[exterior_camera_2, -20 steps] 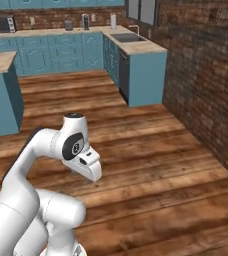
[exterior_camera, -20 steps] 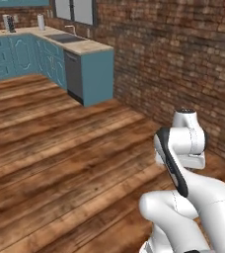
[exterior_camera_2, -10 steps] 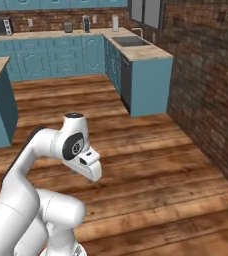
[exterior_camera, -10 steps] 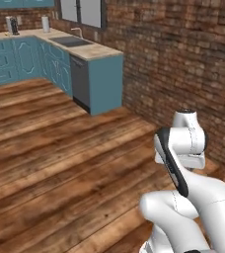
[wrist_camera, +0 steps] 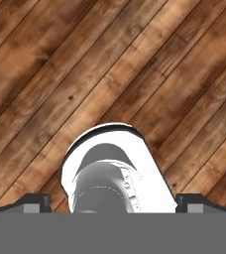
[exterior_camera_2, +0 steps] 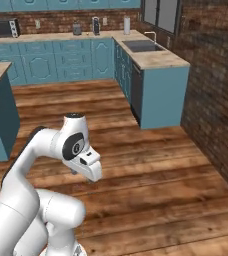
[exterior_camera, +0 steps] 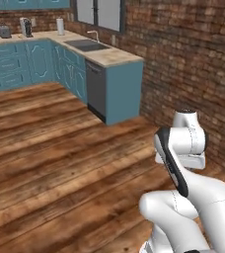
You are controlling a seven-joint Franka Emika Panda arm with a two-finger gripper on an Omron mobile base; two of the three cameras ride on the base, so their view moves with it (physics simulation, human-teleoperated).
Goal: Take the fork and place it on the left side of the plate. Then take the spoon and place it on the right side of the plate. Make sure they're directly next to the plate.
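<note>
Around you runs a brick wall (exterior_camera: 193, 59) over plank floor (exterior_camera: 45, 163), with teal cabinets (exterior_camera_2: 161, 95) holding a sink (exterior_camera_2: 141, 46), while your gripper (wrist_camera: 113, 203) points floorward, fingers spread wide and empty.

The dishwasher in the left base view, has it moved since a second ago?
No. The dishwasher sits in the same counter by the sink; the whole kitchen has slid right and nearer, so the base moved.

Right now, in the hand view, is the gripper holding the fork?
No, the gripper is open with its dark fingertips far apart, and only the wooden floor and the robot's own white base lie beyond them.
</note>
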